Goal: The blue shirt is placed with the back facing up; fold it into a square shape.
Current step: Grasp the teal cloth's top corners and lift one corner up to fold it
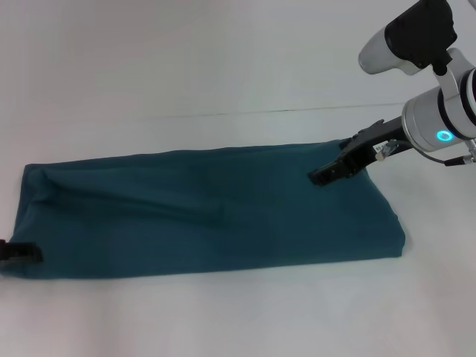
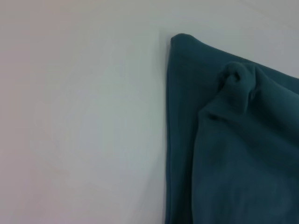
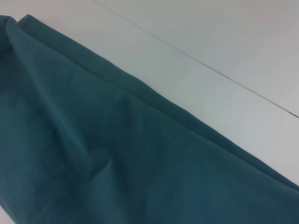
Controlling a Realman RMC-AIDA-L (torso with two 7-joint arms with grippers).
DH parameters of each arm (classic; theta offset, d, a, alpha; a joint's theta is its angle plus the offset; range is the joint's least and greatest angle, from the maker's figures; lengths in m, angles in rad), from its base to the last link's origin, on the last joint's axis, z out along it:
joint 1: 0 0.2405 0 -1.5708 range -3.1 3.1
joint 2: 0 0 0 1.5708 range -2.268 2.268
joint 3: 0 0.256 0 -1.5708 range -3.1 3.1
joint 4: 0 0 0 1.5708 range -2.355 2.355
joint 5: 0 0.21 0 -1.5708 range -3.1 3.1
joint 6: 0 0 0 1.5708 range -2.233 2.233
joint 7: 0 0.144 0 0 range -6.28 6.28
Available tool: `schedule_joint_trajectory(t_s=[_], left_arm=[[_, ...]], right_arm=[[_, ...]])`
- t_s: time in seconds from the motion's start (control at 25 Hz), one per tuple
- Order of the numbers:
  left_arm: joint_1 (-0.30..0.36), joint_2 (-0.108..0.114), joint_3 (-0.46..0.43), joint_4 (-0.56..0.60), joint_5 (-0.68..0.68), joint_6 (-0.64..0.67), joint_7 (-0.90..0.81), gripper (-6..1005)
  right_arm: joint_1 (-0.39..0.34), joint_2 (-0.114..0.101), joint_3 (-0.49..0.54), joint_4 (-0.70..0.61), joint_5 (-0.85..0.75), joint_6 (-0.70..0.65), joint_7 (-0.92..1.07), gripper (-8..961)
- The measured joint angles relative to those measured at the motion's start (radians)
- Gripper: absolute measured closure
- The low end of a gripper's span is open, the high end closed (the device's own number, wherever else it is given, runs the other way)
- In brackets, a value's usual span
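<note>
Shirt [image 1: 216, 216]: long folded band on bench [image 1: 223, 59], long axis left–right.
Right end effector [image 1: 332, 172]: over far right corner, nearer; finger state unclear.
Left end effector [image 1: 18, 253]: near-left corner; unclear.

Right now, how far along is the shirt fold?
Partly done: the blue shirt already lies as a long, narrow band on the white table, sleeves tucked away. The right gripper is over its right end; the left gripper sits at the left edge. Folding the band into a square remains.
</note>
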Motion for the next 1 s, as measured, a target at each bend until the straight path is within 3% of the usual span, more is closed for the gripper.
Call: schedule_joint_trajectory(t_s=[0.32, 0.48, 0.88, 1.0], left_arm=[[-0.014, 0.003, 0.003, -0.029, 0.000, -0.020, 0.006, 51], [-0.016, 0.006, 0.048, -0.041, 0.005, -0.028, 0.006, 52], [-0.022, -0.004, 0.062, -0.041, -0.001, -0.037, 0.038, 72], [-0.028, -0.005, 0.063, -0.041, 0.000, -0.036, 0.038, 182]], right_arm=[[0.002, 0.000, -0.001, 0.000, 0.003, 0.002, 0.000, 29], [0.002, 0.000, -0.001, 0.000, 0.005, 0.001, 0.000, 30], [0.004, 0.000, -0.011, 0.000, 0.005, -0.003, 0.000, 31], [0.004, 0.001, -0.014, 0.000, 0.005, -0.002, 0.000, 33]])
